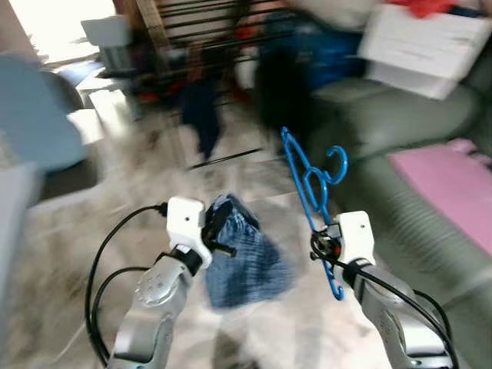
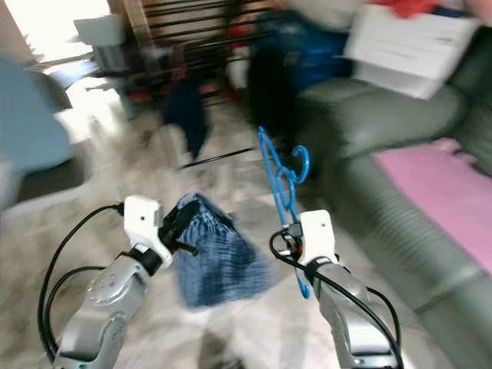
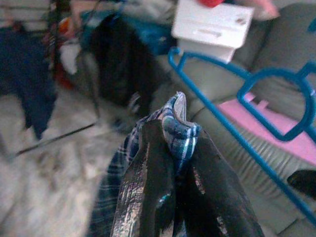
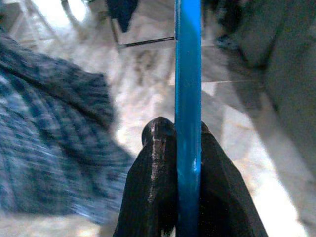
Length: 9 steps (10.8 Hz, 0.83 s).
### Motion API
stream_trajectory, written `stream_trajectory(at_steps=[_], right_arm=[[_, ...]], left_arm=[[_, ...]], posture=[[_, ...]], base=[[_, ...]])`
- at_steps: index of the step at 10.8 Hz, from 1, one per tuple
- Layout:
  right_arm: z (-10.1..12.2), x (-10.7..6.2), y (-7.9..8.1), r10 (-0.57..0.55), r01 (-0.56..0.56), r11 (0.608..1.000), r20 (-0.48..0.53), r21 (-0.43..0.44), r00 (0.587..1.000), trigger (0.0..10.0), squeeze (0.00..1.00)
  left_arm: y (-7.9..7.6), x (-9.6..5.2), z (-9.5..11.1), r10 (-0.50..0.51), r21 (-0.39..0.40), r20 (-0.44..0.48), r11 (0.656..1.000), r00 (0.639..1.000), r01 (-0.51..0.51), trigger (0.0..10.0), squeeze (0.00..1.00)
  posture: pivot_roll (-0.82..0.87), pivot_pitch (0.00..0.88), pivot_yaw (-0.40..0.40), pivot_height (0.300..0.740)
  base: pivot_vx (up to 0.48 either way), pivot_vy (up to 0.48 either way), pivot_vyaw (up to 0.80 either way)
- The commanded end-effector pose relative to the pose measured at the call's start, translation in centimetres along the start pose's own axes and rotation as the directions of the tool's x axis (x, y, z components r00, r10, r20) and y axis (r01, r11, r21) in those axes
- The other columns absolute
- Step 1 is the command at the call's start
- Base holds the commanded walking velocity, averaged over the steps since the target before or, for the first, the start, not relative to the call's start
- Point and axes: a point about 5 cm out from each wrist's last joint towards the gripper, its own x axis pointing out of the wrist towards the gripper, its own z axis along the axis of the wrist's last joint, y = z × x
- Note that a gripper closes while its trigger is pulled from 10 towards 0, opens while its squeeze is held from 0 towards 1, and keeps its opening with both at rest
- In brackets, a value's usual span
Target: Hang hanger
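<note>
Lower centre of the frame, your left tool [image 1: 217,234] is clamped on the blue plaid garment [image 1: 250,257]; just right of it your right tool [image 1: 323,240] is clamped on the blue hanger [image 1: 310,201], whose long axis runs up-frame, hook toward the sofa [image 1: 400,115]. The dark drying rack [image 1: 207,23] lies far off, upper centre, blurred

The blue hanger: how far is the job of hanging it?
Done: the right end effector holds the blue hanger, and the left end effector grips a blue plaid cloth. Left: the hanger hangs on nothing yet; the blurred dark rack is still ahead.
</note>
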Motion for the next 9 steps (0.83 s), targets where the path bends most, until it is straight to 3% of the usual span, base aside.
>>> stream_trajectory(at_steps=[1, 4, 6, 8, 9], right_arm=[[0.3, -0.2, -0.4, -0.008, 0.008, 1.0, 0.017, -0.002, 1.0, 10.0, 0.0], [0.6, -0.6, -1.0, 0.014, -0.014, 1.0, 0.021, -0.015, 1.0, 10.0, 0.0], [1.4, -1.9, -1.8, 0.123, -0.119, 0.988, 0.036, -0.102, 0.992, 10.0, 0.0], [1.7, -2.9, -2.5, 0.219, -0.213, 0.955, 0.004, -0.208, 0.976, 10.0, 0.0], [2.5, -3.8, -2.9, 0.297, -0.291, 0.919, -0.017, -0.266, 0.955, 10.0, 0.0]], left_arm=[[-0.2, 0.0, 0.0, -0.004, 0.006, 0.006, 1.0, 1.0, 0.003, 10.0, 0.0], [0.8, 0.0, 0.1, 0.016, 0.047, -0.001, 0.999, 1.0, -0.016, 10.0, 0.0], [2.5, -0.1, 0.7, -0.059, 0.194, -0.018, 0.979, 0.998, 0.062, 10.0, 0.0], [5.0, 0.2, 2.2, -0.118, 0.405, -0.064, 0.904, 0.991, 0.133, 10.0, 0.0], [6.1, 0.4, 3.4, -0.185, 0.589, -0.14, 0.774, 0.973, 0.232, 10.0, 0.0]], posture=[[-0.15, 0.035, 0.031, 0.74], [-0.16, 0.025, 0.035, 0.74], [-0.16, 0.023, 0.033, 0.74], [-0.16, 0.025, 0.042, 0.74], [-0.16, 0.028, 0.047, 0.74]], base=[[0.0, 0.0, 0.0], [0.0, 0.0, 0.0], [0.0, 0.0, 0.0], [0.0, 0.0, 0.0], [0.0, 0.0, 0.0]])
